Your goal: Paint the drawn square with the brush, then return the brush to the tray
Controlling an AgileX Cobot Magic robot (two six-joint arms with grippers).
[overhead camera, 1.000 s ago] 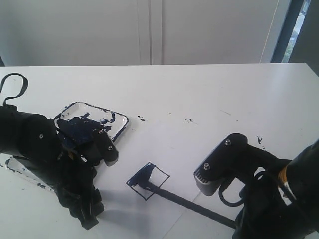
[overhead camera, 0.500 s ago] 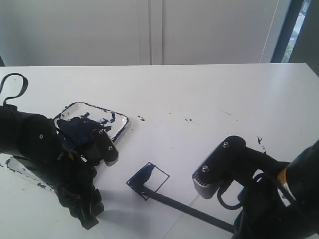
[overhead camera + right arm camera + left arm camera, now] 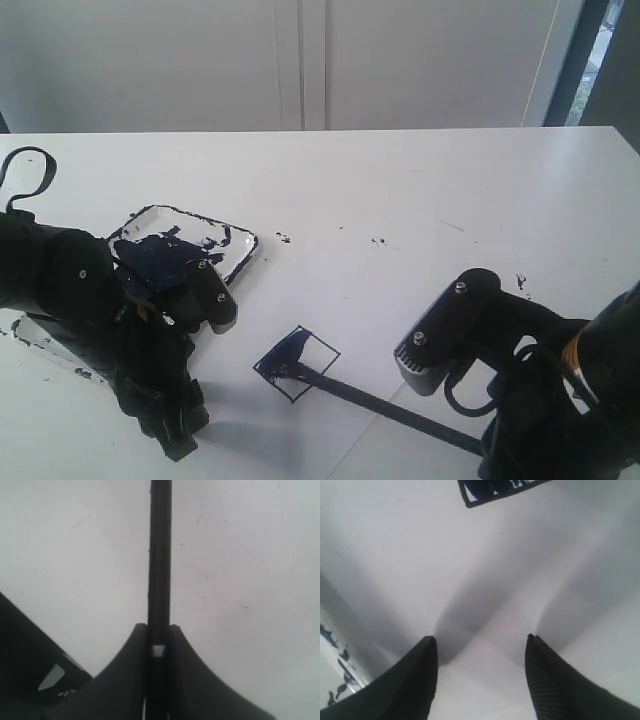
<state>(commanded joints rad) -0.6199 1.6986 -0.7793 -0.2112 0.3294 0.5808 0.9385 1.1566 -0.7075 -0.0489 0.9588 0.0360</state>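
Your right fingers (image 3: 125, 680) pinch the long thin black brush (image 3: 380, 404), its tip resting inside the partly blue black-outlined paper square (image 3: 312, 355) to spread paint; left fingers (image 3: 415, 680) gape empty near the square.

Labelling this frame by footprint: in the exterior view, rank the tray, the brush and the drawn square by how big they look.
1. tray: largest in area, though partly hidden.
2. brush: longest, but thin.
3. drawn square: smallest.

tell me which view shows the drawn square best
The exterior view: the whole drawn square shows, partly painted, with the brush on it. The left wrist view catches one cropped corner; the right wrist view shows none.
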